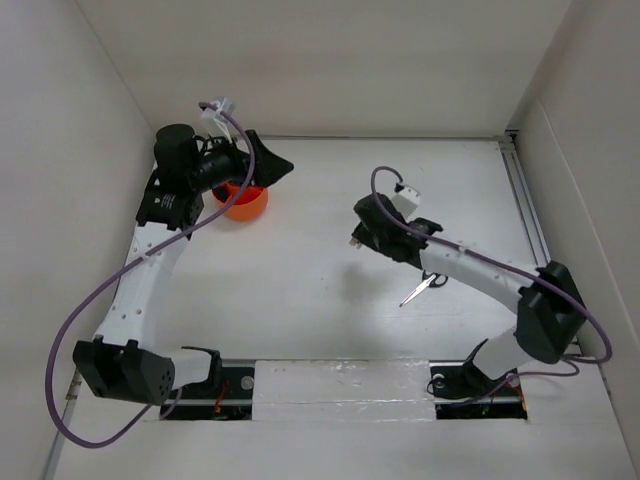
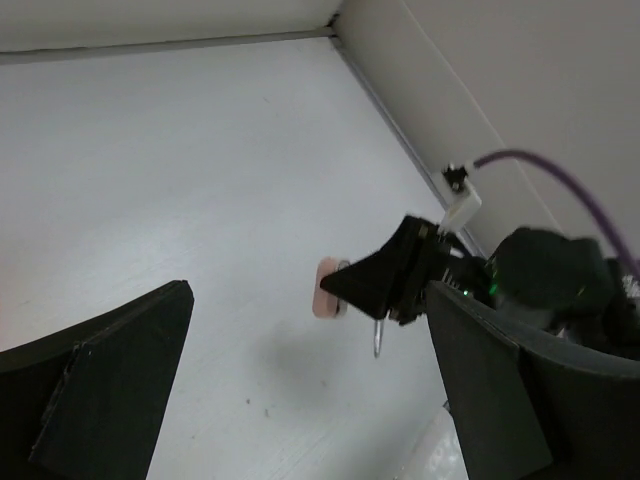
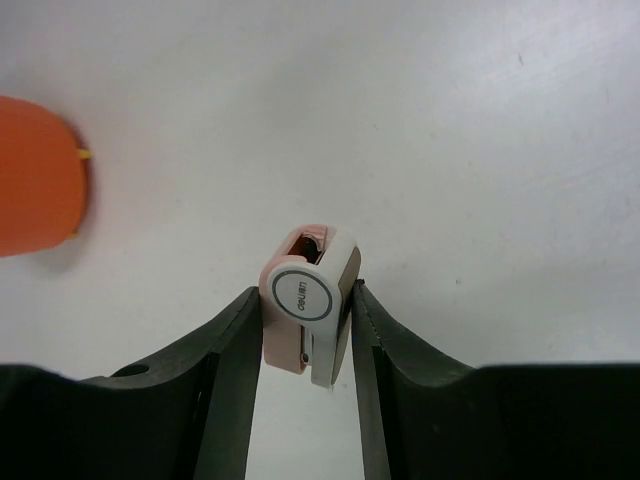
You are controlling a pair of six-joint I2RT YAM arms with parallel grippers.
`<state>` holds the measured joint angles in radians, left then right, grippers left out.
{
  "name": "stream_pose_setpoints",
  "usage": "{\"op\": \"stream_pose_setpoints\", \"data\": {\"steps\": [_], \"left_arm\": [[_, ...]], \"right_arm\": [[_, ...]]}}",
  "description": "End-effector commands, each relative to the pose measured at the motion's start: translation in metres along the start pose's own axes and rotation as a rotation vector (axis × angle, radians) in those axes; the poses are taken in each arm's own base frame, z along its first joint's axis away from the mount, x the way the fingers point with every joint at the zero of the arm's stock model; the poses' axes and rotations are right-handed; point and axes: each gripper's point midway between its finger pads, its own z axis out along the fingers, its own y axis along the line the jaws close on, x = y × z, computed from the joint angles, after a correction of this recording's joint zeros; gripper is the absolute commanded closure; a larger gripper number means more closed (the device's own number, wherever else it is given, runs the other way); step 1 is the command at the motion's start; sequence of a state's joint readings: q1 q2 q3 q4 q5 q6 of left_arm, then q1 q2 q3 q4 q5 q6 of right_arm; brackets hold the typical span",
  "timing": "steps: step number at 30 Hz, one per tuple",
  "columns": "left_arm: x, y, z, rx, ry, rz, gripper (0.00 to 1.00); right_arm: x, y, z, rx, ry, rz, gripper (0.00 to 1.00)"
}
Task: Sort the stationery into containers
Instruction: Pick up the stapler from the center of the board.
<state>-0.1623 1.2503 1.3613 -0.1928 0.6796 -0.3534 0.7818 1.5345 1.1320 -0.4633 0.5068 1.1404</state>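
Note:
My right gripper [image 3: 305, 292] is shut on a small pink-and-white stationery piece [image 3: 308, 300] with a round grey-ringed label, held above the table. In the top view this gripper [image 1: 356, 238] hovers mid-table, right of the round orange organiser [image 1: 245, 203], which also shows at the left edge of the right wrist view [image 3: 35, 190]. Black-handled scissors [image 1: 425, 287] lie on the table under my right arm. My left gripper [image 1: 272, 166] is open and empty, raised well above the organiser's far right side. In the left wrist view [image 2: 307, 292] it looks across at the held pink piece [image 2: 326, 290].
White walls enclose the table on the left, back and right. A metal rail [image 1: 525, 215] runs along the right wall. Purple cables loop off both arms. A taped strip [image 1: 340, 385] lies between the arm bases.

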Motion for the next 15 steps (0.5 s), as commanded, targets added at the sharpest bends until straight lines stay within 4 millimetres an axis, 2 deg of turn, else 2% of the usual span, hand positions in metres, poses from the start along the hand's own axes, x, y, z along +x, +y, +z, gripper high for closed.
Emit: {"op": "stream_pose_setpoints", "data": {"steps": [1, 2, 4, 5, 7, 8, 12, 14, 15], "left_arm": [[0.026, -0.049, -0.022, 0.266, 0.034, 0.042, 0.00], [0.033, -0.056, -0.027, 0.311, 0.041, 0.046, 0.00], [0.045, -0.076, -0.044, 0.414, 0.053, 0.065, 0.00], [0.052, -0.076, -0.047, 0.433, 0.054, 0.068, 0.00], [0.056, -0.082, -0.053, 0.462, 0.048, 0.085, 0.00], [0.056, -0.087, -0.057, 0.484, 0.039, 0.101, 0.00], [0.059, -0.089, -0.058, 0.510, 0.043, 0.094, 0.00], [0.062, -0.087, -0.055, 0.514, 0.061, 0.073, 0.00], [0.063, -0.086, -0.053, 0.522, 0.069, 0.072, 0.00]], "right_arm": [[-0.064, 0.035, -0.035, -0.181, -0.186, -0.176, 1.00], [-0.072, 0.043, -0.044, -0.235, -0.217, -0.181, 1.00], [-0.083, 0.046, -0.060, -0.310, -0.250, -0.200, 1.00], [-0.099, 0.055, -0.085, -0.379, -0.295, -0.208, 1.00], [-0.113, 0.063, -0.106, -0.461, -0.334, -0.198, 1.00], [-0.124, 0.070, -0.126, -0.519, -0.359, -0.182, 1.00], [-0.130, 0.099, -0.168, -0.697, -0.365, -0.187, 1.00], [-0.116, 0.121, -0.191, -0.832, -0.323, -0.208, 1.00], [-0.107, 0.128, -0.192, -0.869, -0.303, -0.209, 1.00]]}}
